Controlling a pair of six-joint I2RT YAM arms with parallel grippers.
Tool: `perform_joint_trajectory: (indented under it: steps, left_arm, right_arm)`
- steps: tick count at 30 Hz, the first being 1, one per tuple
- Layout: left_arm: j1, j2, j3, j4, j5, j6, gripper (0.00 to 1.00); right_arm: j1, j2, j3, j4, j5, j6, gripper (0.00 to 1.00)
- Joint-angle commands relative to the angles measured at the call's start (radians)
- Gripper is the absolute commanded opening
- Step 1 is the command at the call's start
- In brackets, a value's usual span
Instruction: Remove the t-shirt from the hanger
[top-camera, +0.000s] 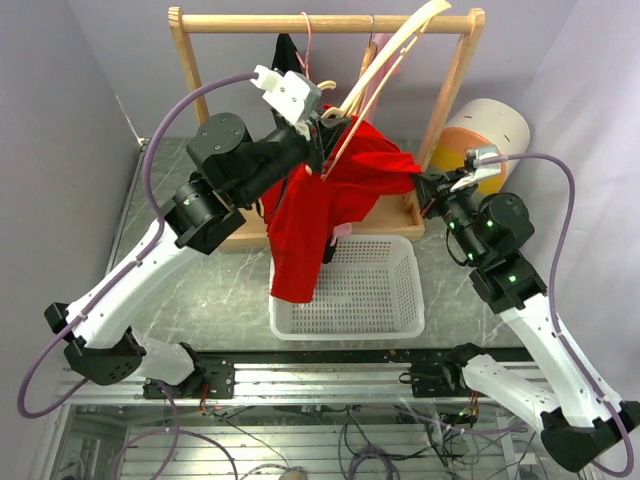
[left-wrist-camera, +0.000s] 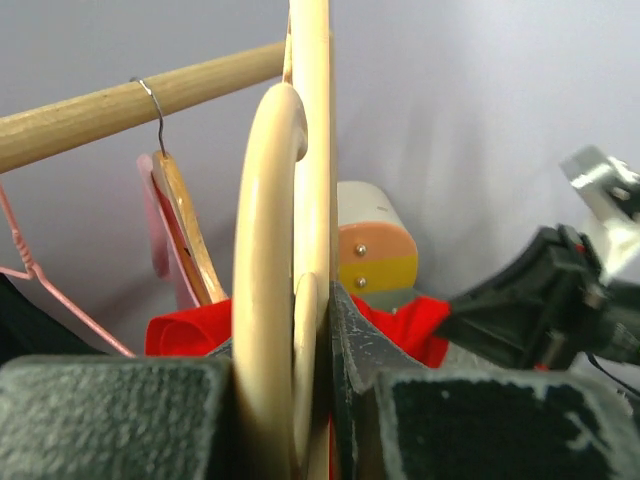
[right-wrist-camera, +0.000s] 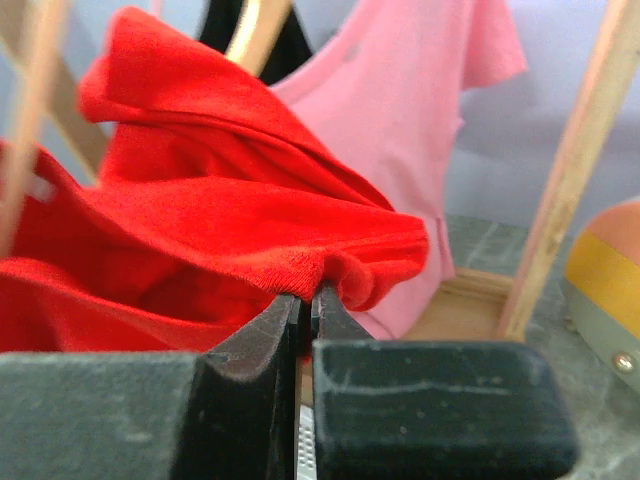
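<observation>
The red t-shirt (top-camera: 318, 205) hangs just in front of the wooden rack (top-camera: 250, 22), draped loosely on the cream hanger (left-wrist-camera: 268, 250). The left end effector (top-camera: 320, 122) is clamped on the hanger. The right end effector (right-wrist-camera: 305, 305) pinches the shirt's edge. The cloth looks light, soft and stretchy, so the hem is the best hold.
</observation>
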Motion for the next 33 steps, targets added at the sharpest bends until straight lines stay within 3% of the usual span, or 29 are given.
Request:
perform_joint_trajectory:
  steps: [1, 8, 17, 25, 33]
  left_arm:
    - [0.007, 0.015, -0.011, 0.207, -0.074, -0.102, 0.12]
    - [0.006, -0.011, -0.029, 0.229, -0.071, -0.122, 0.07]
    - [0.006, -0.049, -0.041, 0.224, -0.093, -0.092, 0.07]
    - [0.008, -0.05, -0.052, 0.222, -0.104, -0.076, 0.07]
    - [0.007, -0.041, -0.051, 0.206, -0.124, -0.049, 0.07]
  right_arm:
    - [0.003, -0.07, 0.055, -0.045, -0.2, -0.016, 0.0]
    - [0.003, -0.153, 0.116, -0.06, -0.274, -0.036, 0.0]
    - [0.002, -0.24, 0.204, 0.1, -0.12, -0.06, 0.0]
    - [0.002, -0.174, 0.336, 0.235, -0.154, -0.055, 0.0]
    - [0.003, -0.124, 0.263, 0.271, -0.207, 0.008, 0.0]
